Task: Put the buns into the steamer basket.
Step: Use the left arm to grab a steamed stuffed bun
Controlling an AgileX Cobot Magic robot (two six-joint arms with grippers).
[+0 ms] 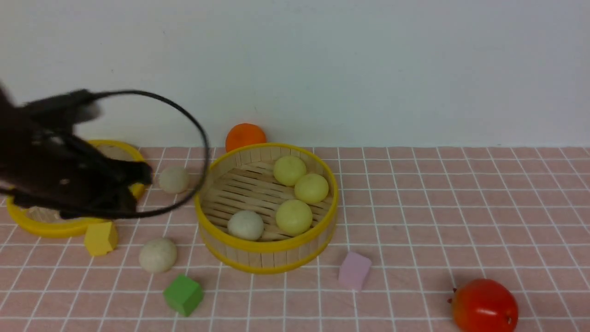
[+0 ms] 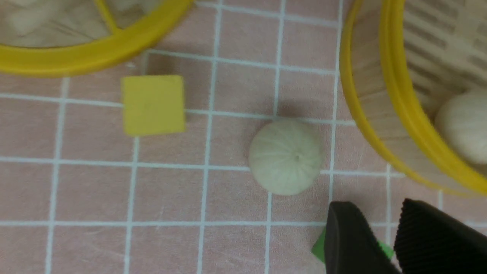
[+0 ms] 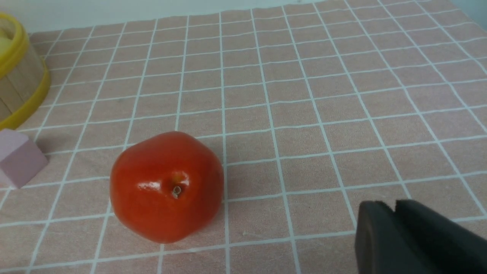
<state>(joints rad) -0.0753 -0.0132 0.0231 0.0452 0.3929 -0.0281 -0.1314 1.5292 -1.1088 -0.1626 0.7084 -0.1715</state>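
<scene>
The left hand (image 2: 380, 214) hangs low over the table (image 1: 461, 207), its fingers a narrow slit apart and holding nothing. In the front view that arm is smeared, so I'd guess rather than swear that it is on the move. Just beside the fingertips lies an off-white bun (image 2: 285, 156), with a green cube (image 1: 183, 294) and a yellow cube (image 1: 100, 238) close by. A second off-white bun (image 1: 174, 179) sits farther back, between the lid (image 1: 27, 221) and the basket (image 1: 267, 256).

The right hand (image 3: 392, 209) is closed and empty, parked near the red fruit (image 3: 166, 186).

Four of six buns are in the basket: three yellow (image 1: 294, 216) and one off-white (image 1: 245, 225). Two are left, both on the table to its left.

Also there: three cubes counting the pink one (image 1: 354, 270), one orange (image 1: 245, 137), one red fruit, one lid
</scene>
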